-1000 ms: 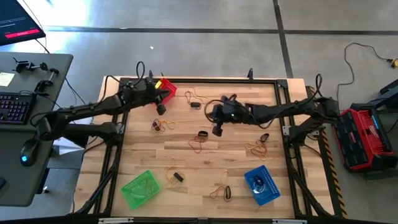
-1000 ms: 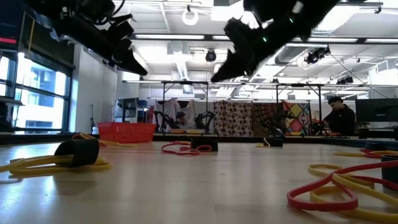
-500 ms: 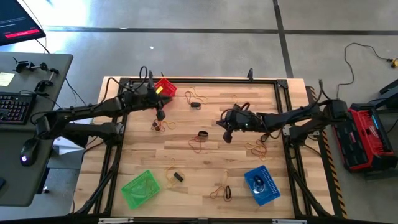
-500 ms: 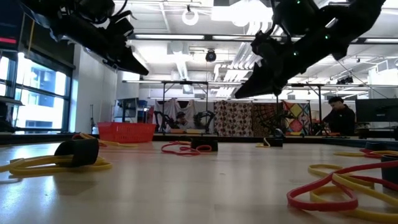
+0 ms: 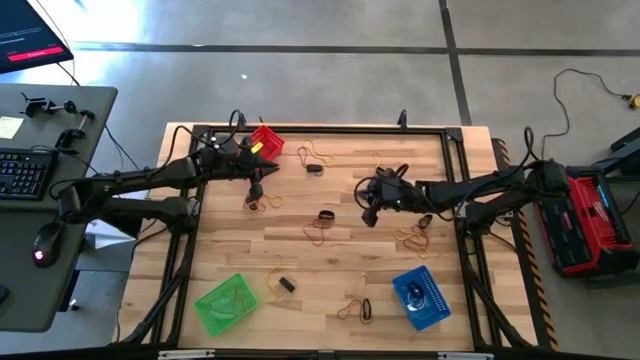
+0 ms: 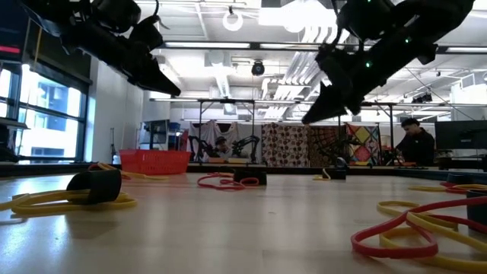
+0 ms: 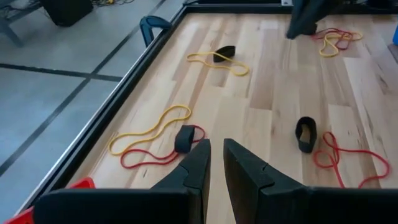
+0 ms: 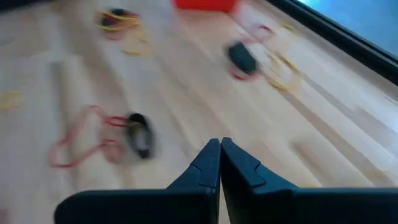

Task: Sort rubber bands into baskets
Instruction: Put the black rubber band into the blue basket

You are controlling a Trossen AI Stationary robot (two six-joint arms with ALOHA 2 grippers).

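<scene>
Only the high view shows all three baskets: red basket (image 5: 266, 139) beside the left gripper (image 5: 258, 184), green basket (image 5: 225, 303) and blue basket (image 5: 419, 297) at the near edge. Wrist views show the left gripper's fingers (image 7: 198, 167) slightly parted and empty, the right gripper (image 8: 219, 155) pressed shut, with rubber bands (image 7: 152, 135) loose on the table (image 5: 350, 255).

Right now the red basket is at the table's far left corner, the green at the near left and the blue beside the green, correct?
Not quite. The high view shows the blue basket at the near right, well apart from the green basket. The red basket is at the far left, as you say.
</scene>
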